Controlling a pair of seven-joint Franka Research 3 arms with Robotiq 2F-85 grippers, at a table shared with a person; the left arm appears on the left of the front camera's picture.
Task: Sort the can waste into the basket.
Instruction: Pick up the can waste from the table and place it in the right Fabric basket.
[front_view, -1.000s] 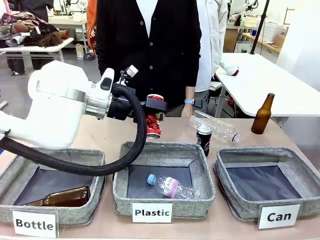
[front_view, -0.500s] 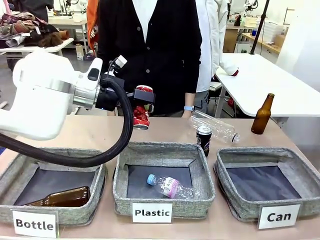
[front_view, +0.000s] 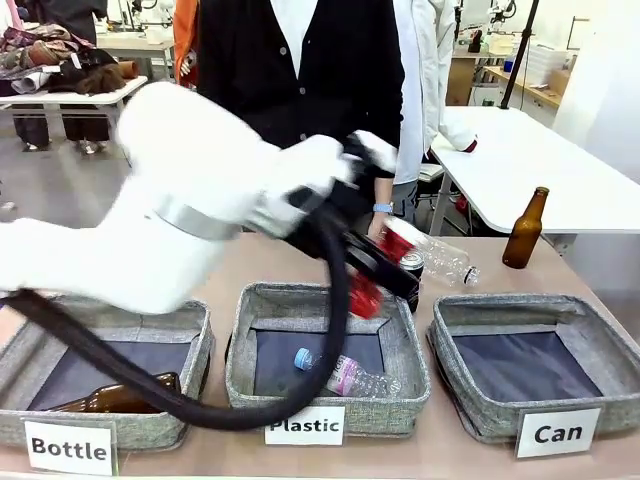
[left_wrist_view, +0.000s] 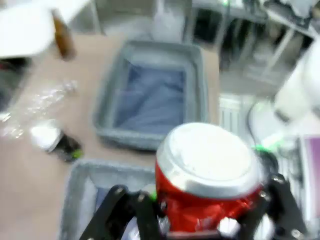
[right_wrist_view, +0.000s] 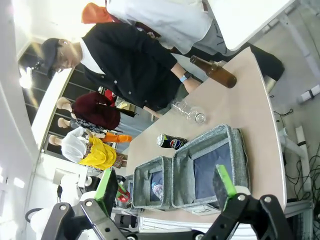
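Two fingers (left_wrist_view: 116, 202) of the left gripper (left_wrist_view: 200, 222) are clamped on the red can (left_wrist_view: 205, 175), one on each side of its crushed body. Its silver end faces the wrist camera. From the front, blur smears the left gripper (front_view: 378, 268). The red can (front_view: 365, 297) seems tilted, with its long axis running from lower left to upper right. It hangs in the air over the far right rim of the Plastic basket (front_view: 300, 295).

Just behind it the black can (front_view: 410, 268) stands upright on the table (front_view: 200, 270), beside a clear bottle (front_view: 440, 256) lying on its side. The Can basket (front_view: 520, 303) sits to the right, with a brown bottle (front_view: 525, 228) upright beyond it.

The right gripper (right_wrist_view: 165, 184) holds its green pads (right_wrist_view: 106, 185) spread wide, with nothing between them.
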